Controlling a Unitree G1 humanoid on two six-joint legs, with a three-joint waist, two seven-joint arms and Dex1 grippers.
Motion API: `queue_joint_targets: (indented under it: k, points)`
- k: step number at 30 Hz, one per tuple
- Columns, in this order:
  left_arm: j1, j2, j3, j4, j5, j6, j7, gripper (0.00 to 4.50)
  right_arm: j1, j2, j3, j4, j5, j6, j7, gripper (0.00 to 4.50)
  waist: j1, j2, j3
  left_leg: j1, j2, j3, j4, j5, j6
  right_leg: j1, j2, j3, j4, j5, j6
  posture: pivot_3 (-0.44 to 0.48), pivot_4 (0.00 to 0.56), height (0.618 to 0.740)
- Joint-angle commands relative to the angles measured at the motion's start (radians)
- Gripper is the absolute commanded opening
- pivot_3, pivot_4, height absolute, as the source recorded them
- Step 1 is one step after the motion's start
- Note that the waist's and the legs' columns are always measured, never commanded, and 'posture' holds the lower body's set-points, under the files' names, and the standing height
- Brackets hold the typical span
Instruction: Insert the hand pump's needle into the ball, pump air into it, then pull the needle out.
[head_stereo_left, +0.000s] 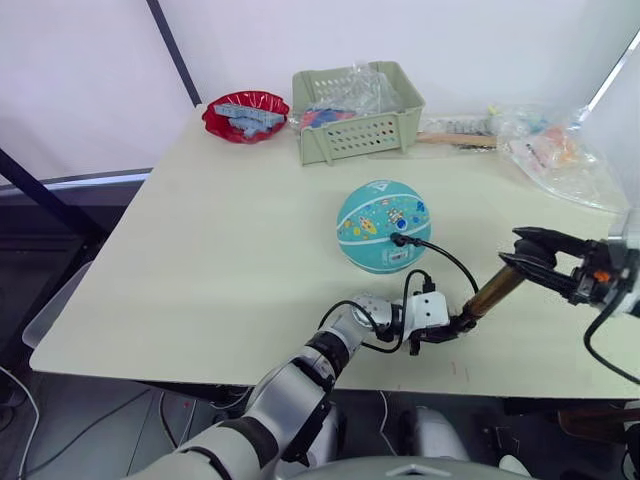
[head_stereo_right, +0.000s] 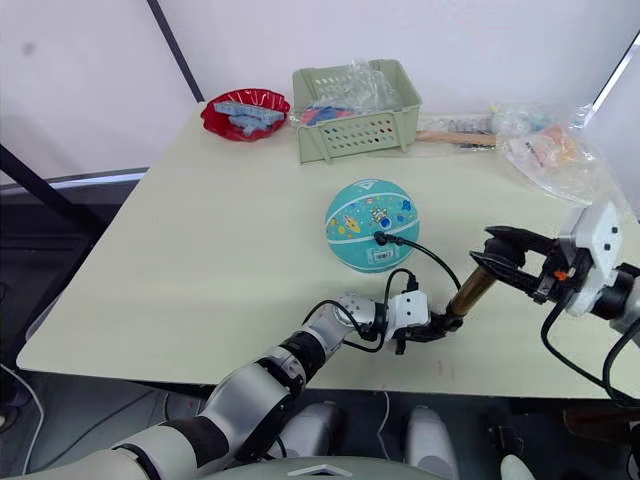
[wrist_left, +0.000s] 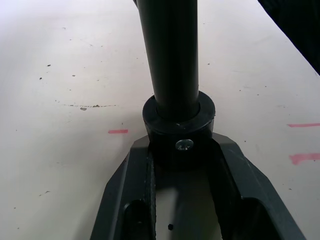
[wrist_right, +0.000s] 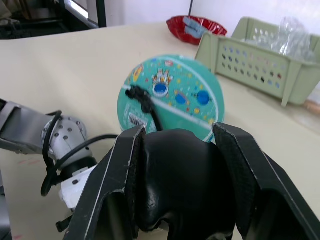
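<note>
The teal ball (head_stereo_left: 383, 225) rests mid-table. The black fitting of the needle (head_stereo_left: 398, 240) is seated in the ball's near side, and the metal needle itself is hidden. A thin black hose loops from it to the hand pump (head_stereo_left: 493, 292), which leans to the right over the table top. My left gripper (head_stereo_left: 445, 330) is shut on the pump's black foot (wrist_left: 179, 125). The pump's black T-handle (wrist_right: 175, 175) sits between the fingers of my right gripper (head_stereo_left: 530, 258), which is shut on it at the upper end of the bronze barrel.
A green basket (head_stereo_left: 355, 110) with bags stands at the back. A red bowl (head_stereo_left: 245, 115) sits to its left. Crinkled plastic bags (head_stereo_left: 560, 150) lie at the back right. The table's front edge (head_stereo_left: 300, 378) runs just below the left gripper.
</note>
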Motion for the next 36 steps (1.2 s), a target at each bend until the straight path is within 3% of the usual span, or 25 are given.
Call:
queue_joint_targets:
  k: [1, 8, 13, 26, 36]
  points:
    - [0.037, 0.023, -0.038, 0.069, 0.058, 0.045, -0.001, 0.95, 0.068, 0.042, 0.113, 0.03, -0.098, -0.034, -0.004, 1.63, 0.0, 0.0, 0.0, 0.0, 0.0, 0.0, 0.0, 0.0, 0.0, 0.0, 0.0, 0.0, 0.0, 0.0, 0.0, 0.0, 0.15, 0.74]
    - [0.035, 0.02, -0.037, 0.069, 0.057, 0.048, 0.002, 0.95, 0.111, 0.118, 0.188, 0.098, -0.221, -0.17, -0.022, 1.63, -0.002, 0.0, -0.004, 0.001, 0.0, 0.0, 0.0, 0.0, 0.0, 0.0, 0.001, 0.0, 0.0, -0.001, 0.002, 0.0, 0.15, 0.74]
    - [0.032, 0.022, -0.035, 0.075, 0.055, 0.049, 0.002, 0.95, 0.069, 0.114, 0.14, 0.059, -0.175, -0.153, -0.047, 1.63, -0.002, -0.001, -0.005, 0.003, 0.0, 0.0, 0.0, 0.0, 0.0, 0.002, 0.002, 0.001, 0.0, -0.002, 0.004, 0.0, 0.15, 0.74]
    - [0.03, 0.019, -0.038, 0.08, 0.059, 0.044, 0.003, 0.95, -0.145, -0.125, -0.215, -0.018, 0.181, 0.119, -0.056, 1.63, 0.001, 0.007, 0.005, -0.003, -0.001, 0.0, 0.0, 0.0, 0.0, -0.002, 0.0, 0.002, 0.0, 0.0, -0.001, 0.0, 0.15, 0.74]
    - [0.033, 0.014, -0.044, 0.08, 0.063, 0.04, -0.001, 0.95, -0.284, -0.257, -0.335, 0.037, 0.284, 0.237, -0.065, 1.63, 0.001, 0.009, 0.007, -0.004, -0.001, 0.001, 0.001, 0.0, 0.0, -0.002, -0.001, 0.001, 0.0, 0.0, 0.0, 0.0, 0.15, 0.74]
